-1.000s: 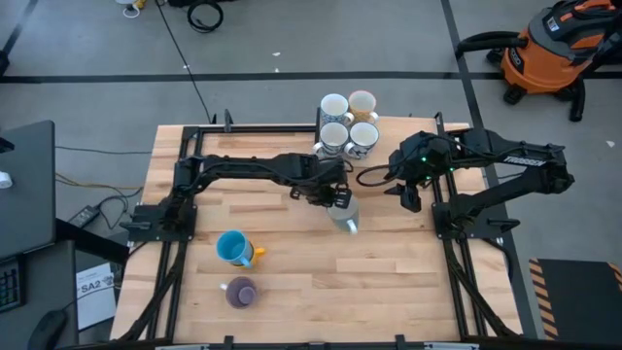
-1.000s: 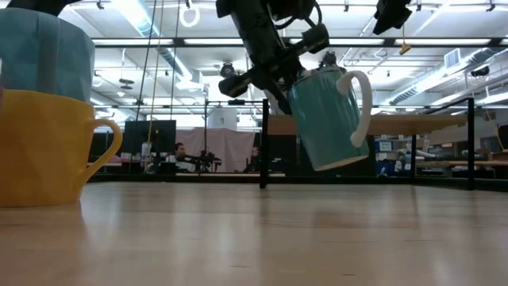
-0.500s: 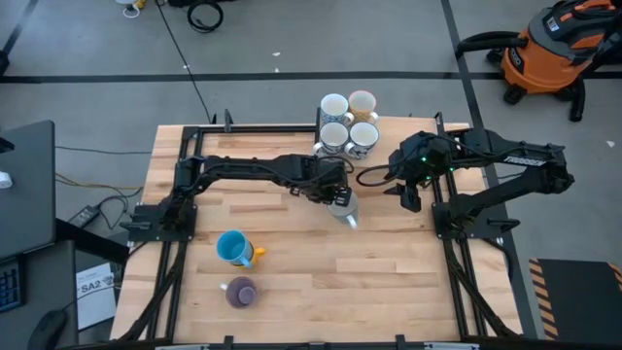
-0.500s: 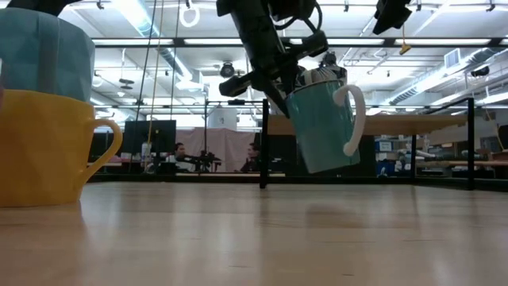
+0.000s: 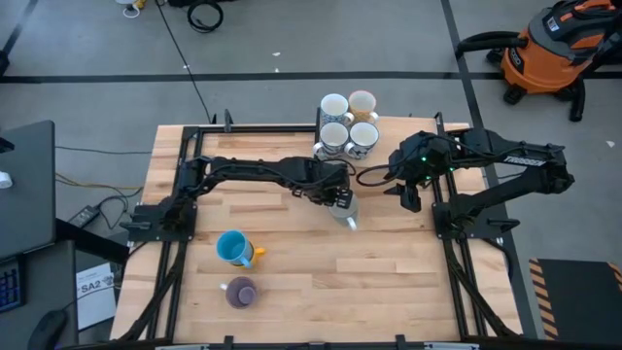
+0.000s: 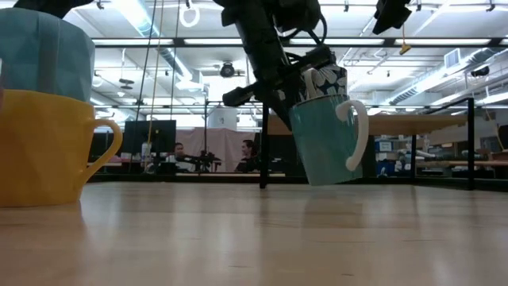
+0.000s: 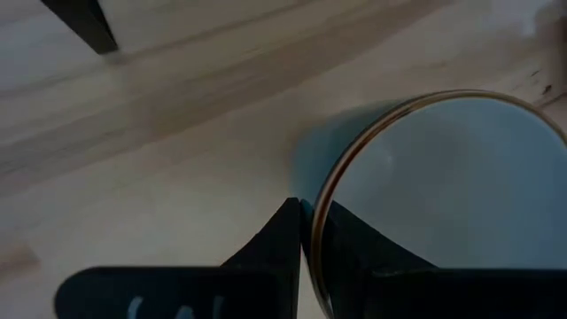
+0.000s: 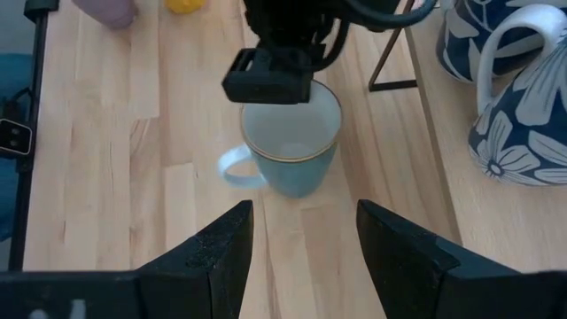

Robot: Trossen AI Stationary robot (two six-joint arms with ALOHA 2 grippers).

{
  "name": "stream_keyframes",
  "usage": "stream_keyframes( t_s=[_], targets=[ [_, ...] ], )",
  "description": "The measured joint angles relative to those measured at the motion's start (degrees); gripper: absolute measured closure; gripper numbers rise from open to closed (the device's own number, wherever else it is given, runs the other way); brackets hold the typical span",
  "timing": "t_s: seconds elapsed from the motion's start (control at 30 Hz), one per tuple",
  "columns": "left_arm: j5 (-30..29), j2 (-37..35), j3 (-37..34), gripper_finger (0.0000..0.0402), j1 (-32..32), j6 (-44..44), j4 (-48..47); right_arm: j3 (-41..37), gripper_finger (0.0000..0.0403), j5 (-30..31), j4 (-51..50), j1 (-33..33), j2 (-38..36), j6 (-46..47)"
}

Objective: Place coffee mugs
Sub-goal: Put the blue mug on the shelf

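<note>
So the pale blue mug (image 6: 327, 135) is hanging tilted just above the wooden surface (image 5: 389, 272), near the middle, pinched by its rim in the left gripper (image 5: 337, 197), jaws clamped tight on it. Four more mugs (image 5: 348, 121) sit clustered at the far edge. The right gripper (image 8: 304, 257) waits off to the side with its jaws half open, holding nothing.

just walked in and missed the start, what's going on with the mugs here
The left hand is shut on the rim of a pale teal mug, holding it slightly tilted just above the wooden table near its middle. The right hand waits open beside it. Four mugs are clustered at the far edge, and a blue mug and a purple mug stand nearer.
</note>
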Motion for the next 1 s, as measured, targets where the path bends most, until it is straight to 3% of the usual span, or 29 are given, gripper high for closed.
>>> stream_keyframes(
  t_s=[0.57,1.0],
  targets=[
    [0.08,0.63,0.02,0.0329,0.02,-0.06,0.6,0.0,0.0195,0.0,-0.02,0.0,0.0,0.0],
    [0.0,0.63,0.04,0.0259,0.0,-0.04,0.52,0.0,0.0195,-0.01,-0.02,-0.01,0.0,0.0]
  ],
)
